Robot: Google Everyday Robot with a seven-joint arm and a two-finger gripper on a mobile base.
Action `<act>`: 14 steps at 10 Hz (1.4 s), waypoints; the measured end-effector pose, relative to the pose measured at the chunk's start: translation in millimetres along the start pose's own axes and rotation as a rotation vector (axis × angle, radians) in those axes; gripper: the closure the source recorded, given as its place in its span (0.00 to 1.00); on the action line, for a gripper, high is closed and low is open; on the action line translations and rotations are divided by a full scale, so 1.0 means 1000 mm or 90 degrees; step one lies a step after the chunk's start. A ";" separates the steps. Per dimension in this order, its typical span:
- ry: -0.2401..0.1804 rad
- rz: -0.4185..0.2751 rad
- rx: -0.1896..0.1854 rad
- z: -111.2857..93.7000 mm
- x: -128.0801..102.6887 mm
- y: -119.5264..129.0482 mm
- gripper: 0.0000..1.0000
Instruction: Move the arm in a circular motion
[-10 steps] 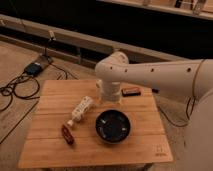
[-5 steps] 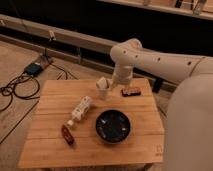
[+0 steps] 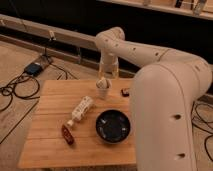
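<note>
The arm [image 3: 150, 55] is large, white and jointed. Its thick near segment fills the right side of the view, and it bends back over the far edge of the wooden table [image 3: 50, 145]. It tapers down to the gripper [image 3: 102, 83], a small white tip hanging just above a white cup [image 3: 103, 91] at the far middle of the table.
A small white bottle [image 3: 81, 109] lies on its side mid-table. A dark bowl [image 3: 113, 125] sits right of it and a reddish-brown oblong item [image 3: 67, 134] left front. A small dark object [image 3: 125, 92] lies by the arm. Cables and a blue box [image 3: 33, 68] lie on the floor at left.
The arm has swung across, its tip staying at about the same height. Its near segment now looms much larger on the right. The tip has moved from the table's right side to over the white cup.
</note>
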 end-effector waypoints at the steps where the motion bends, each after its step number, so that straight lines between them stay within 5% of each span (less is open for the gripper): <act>1: -0.001 -0.036 -0.002 0.002 -0.005 0.026 0.35; 4: 0.007 -0.146 -0.015 0.005 0.014 0.101 0.35; 8: 0.003 -0.323 -0.036 -0.001 0.099 0.201 0.35; 11: 0.021 -0.377 -0.032 -0.003 0.171 0.211 0.35; 14: 0.047 -0.314 -0.040 -0.007 0.220 0.177 0.35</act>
